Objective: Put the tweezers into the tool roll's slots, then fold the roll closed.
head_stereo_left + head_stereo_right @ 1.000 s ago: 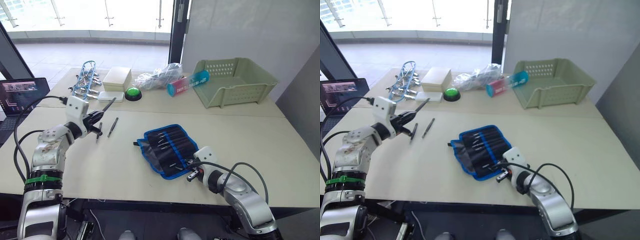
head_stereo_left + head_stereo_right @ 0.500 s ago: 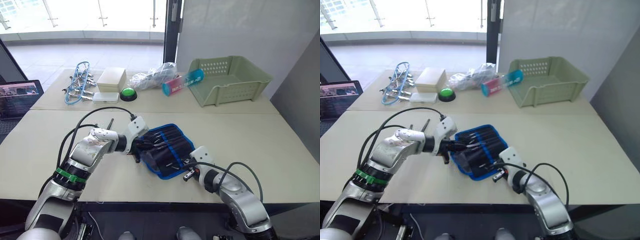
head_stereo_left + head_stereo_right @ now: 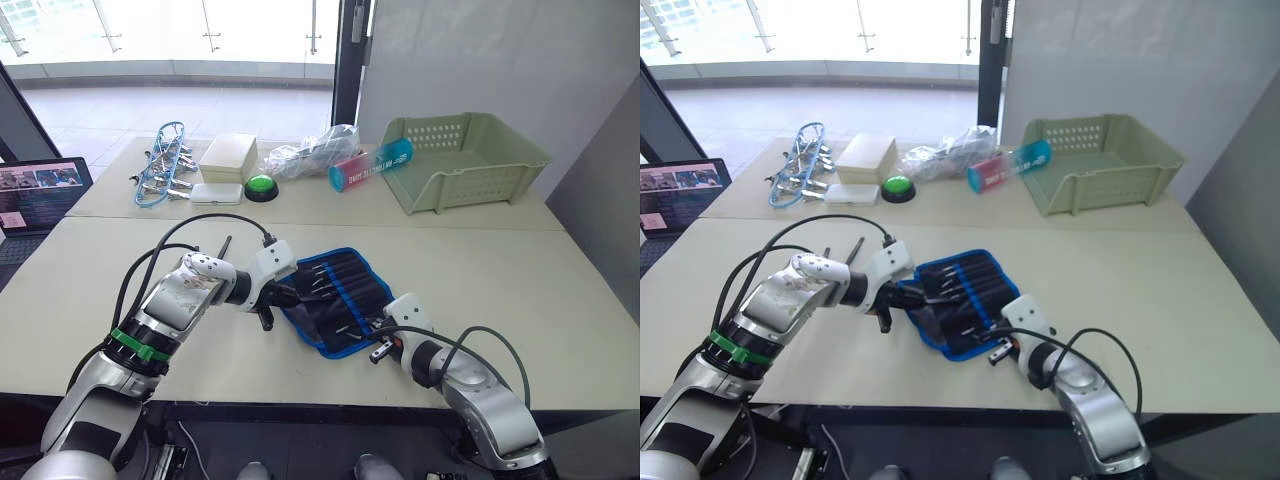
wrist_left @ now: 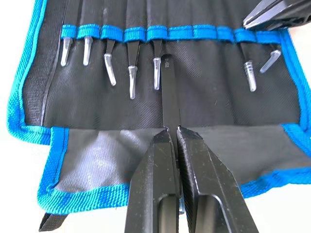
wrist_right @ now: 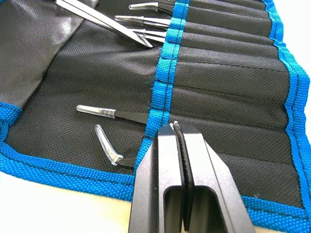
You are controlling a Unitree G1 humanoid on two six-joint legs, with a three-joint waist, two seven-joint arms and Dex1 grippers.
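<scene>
A tweezer [image 4: 170, 92] is held pinched near its tip by the left gripper [image 4: 173, 130], rear end aimed at a slot [image 4: 158, 34] mid-row of the roll [image 3: 335, 295], which lies open at table centre. The right gripper [image 5: 176, 127] is closed empty, pressing the roll's blue band at 5 o'clock. The tweezer is judged light, stiff and slippery, best gripped near its tip; the roll is soft fabric, needing pinning.

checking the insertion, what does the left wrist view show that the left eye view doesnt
Left wrist view: the left hand shut on a tweezer with its rear end at the blue-edged slots, and clear-capped tips of tweezers already stowed.

Left eye view: the green basket, the green button, the blue-wire bundle and a laptop.

Both: the open tool roll and the right hand on its edge.
</scene>
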